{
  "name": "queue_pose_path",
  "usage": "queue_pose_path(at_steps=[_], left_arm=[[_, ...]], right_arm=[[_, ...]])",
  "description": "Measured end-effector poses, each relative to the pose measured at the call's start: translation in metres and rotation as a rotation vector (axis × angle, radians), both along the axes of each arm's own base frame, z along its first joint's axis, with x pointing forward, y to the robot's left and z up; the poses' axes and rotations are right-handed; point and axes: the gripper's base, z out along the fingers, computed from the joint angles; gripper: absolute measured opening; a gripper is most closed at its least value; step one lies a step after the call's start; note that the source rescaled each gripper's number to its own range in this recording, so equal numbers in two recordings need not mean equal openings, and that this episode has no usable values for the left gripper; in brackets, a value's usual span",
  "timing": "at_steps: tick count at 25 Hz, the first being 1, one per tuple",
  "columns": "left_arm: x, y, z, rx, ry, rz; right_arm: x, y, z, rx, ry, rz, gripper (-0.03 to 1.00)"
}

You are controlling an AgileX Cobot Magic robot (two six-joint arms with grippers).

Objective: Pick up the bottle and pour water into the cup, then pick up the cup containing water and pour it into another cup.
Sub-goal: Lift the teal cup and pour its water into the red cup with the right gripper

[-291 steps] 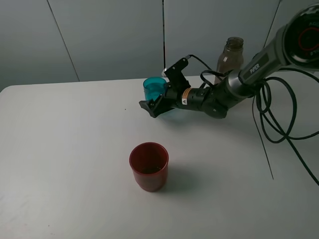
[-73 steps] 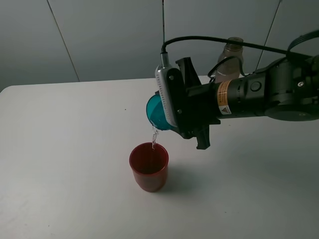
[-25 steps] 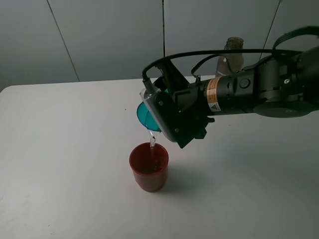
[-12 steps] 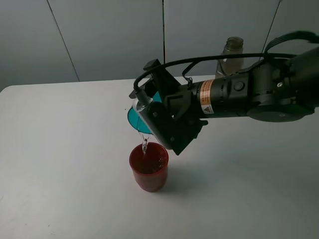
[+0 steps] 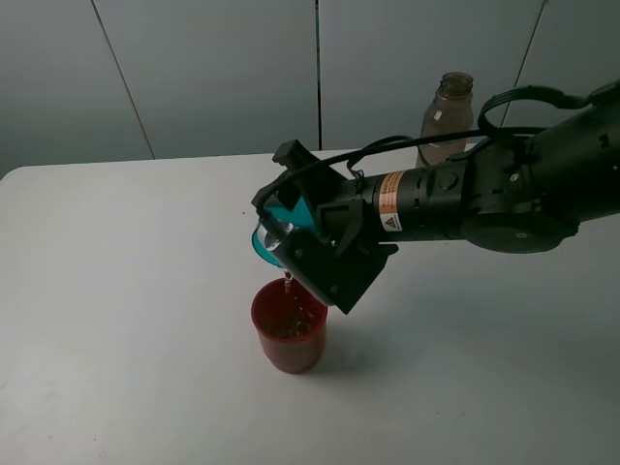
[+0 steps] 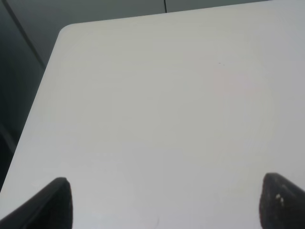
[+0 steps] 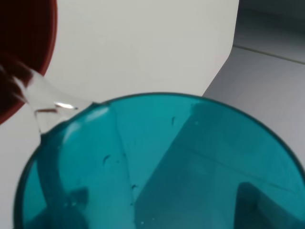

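Lower and tipped further than half a second ago, the cup (image 5: 274, 235) trickles into another cup (image 5: 290, 325) at centre frame.
Second pour nearly finished; next, right pincer (image 5: 291, 242), clamped on the cup, rights it. Its wrist view shows the stream. Left pincer (image 6: 164, 200): spread, idle. Bottle (image 5: 445, 118) upper right on the table (image 5: 126, 291).

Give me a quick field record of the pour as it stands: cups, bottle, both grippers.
teal cup: held tipped over the red cup, mouth facing down-left
water: thin stream falling from the teal rim into the red cup
red cup: upright on the table, some water inside
bottle: upright at the table's back, untouched
right gripper: shut on teal cup
left gripper: open, nothing between fingertips
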Motion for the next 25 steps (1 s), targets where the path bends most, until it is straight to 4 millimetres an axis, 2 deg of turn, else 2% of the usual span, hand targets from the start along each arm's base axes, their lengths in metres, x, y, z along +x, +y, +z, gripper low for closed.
queue_pose_path(at_steps=[14,25], left_arm=[[0.0,0.0,0.0,0.005,0.001,-0.002],[0.0,0.0,0.0,0.005,0.001,-0.002]], right_arm=[[-0.0055,-0.0008,-0.0048,-0.089,-0.116,0.085,0.06],[-0.0062,0.0,-0.0048,-0.088,-0.112,0.083,0.06]])
